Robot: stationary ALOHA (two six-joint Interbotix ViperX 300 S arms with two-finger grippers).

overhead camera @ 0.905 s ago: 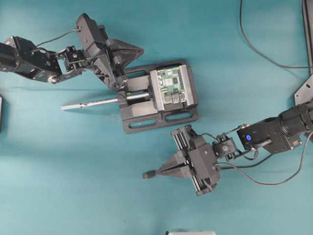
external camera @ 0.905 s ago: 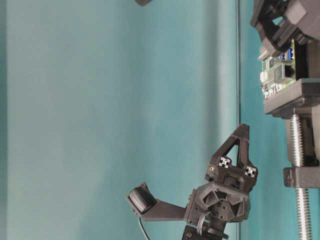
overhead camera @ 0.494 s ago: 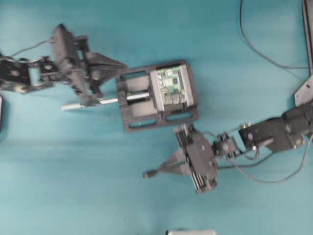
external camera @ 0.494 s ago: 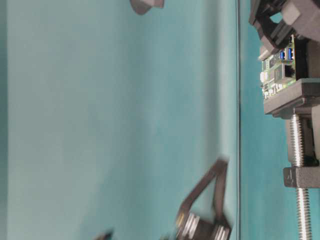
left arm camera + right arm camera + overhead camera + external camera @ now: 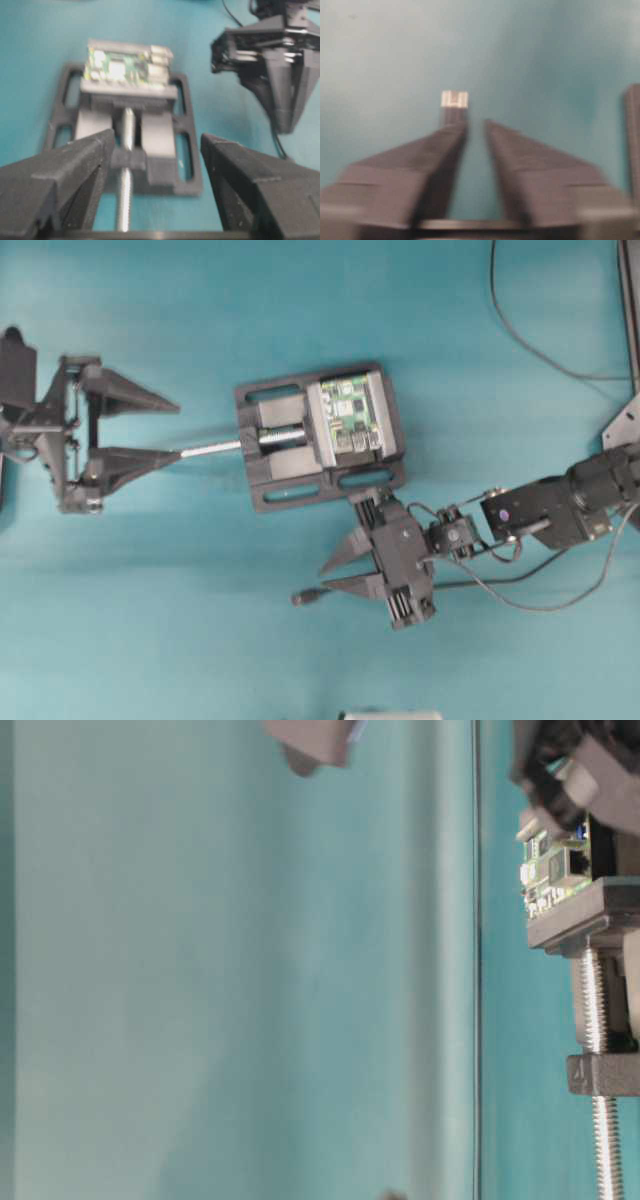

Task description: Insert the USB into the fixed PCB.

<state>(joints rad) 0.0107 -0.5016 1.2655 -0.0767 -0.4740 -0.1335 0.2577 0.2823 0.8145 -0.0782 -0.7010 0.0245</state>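
- The circuit board [image 5: 350, 412] is a little green rectangle with shiny silver connectors and black chips, sitting just right of centre in the overhead view, clamped in a chunky matte black vise [image 5: 320, 435].
- A thin silver threaded rod [image 5: 210, 448] pokes out of the vise toward the left side of the frame.
- The left claw [image 5: 170, 430] is way over at the left edge, its two black wedge-shaped fingers spread wide and holding nothing. The rod's tip points in between them.
- The right claw [image 5: 328, 575] is just below the vise, lower centre of the overhead shot. Its pointy fingers are parted with a clear gap.
- The USB plug [image 5: 300, 596] lies on the smooth teal table [image 5: 200, 640] just past the lower finger, lower centre. It's small and dark, with its thin black cable running off to the right.
- In the right wrist view the plug [image 5: 454, 100] shows a blurry square metallic tip, just beyond the left finger and not pinched.
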